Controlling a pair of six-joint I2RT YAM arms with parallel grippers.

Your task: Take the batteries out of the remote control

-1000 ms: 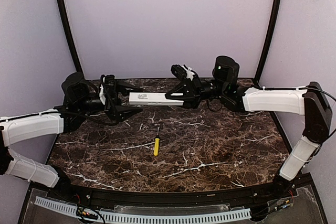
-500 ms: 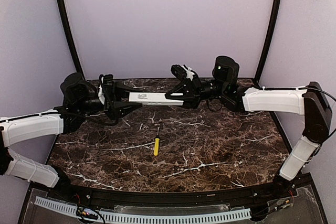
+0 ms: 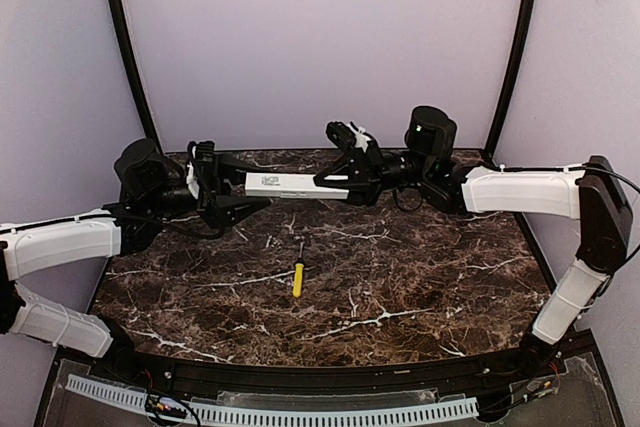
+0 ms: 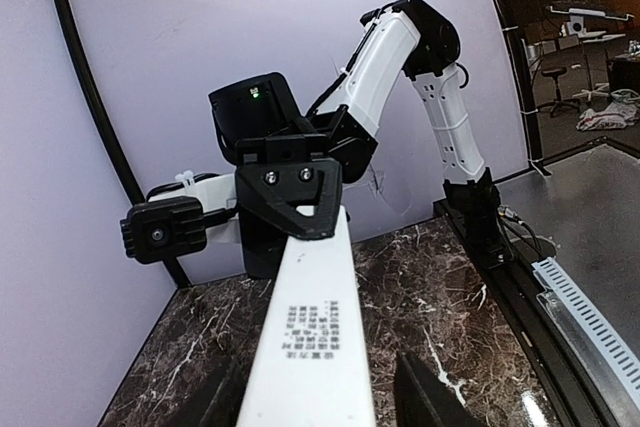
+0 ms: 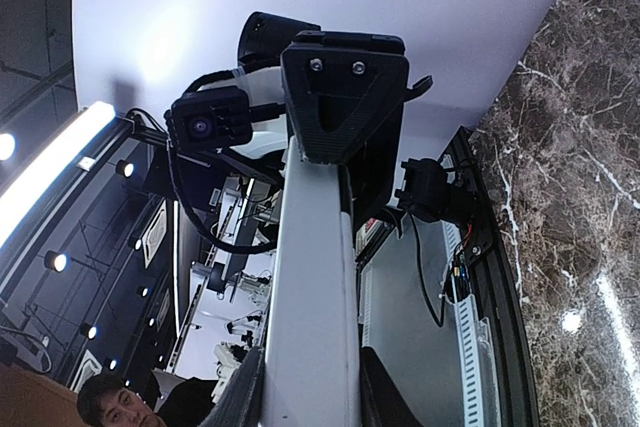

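White-grey remote control (image 3: 290, 185) aloft, right hand (image 3: 330, 185) clamped on one end, left hand (image 3: 254, 187) around the other, grip unclear

Matt plastic above polished, marble-look stone

Between the fingers (image 4: 290, 202) of the right gripper (image 3: 325, 185), the remote control (image 3: 285, 185) looked like smooth, matt white plastic with a small printed label. The fingers were matt black plastic set with shiny metal screw heads. Below them the table (image 3: 420, 277) was glossy dark marble-pattern, and the screwdriver (image 3: 297, 278) handle was smooth yellow plastic.
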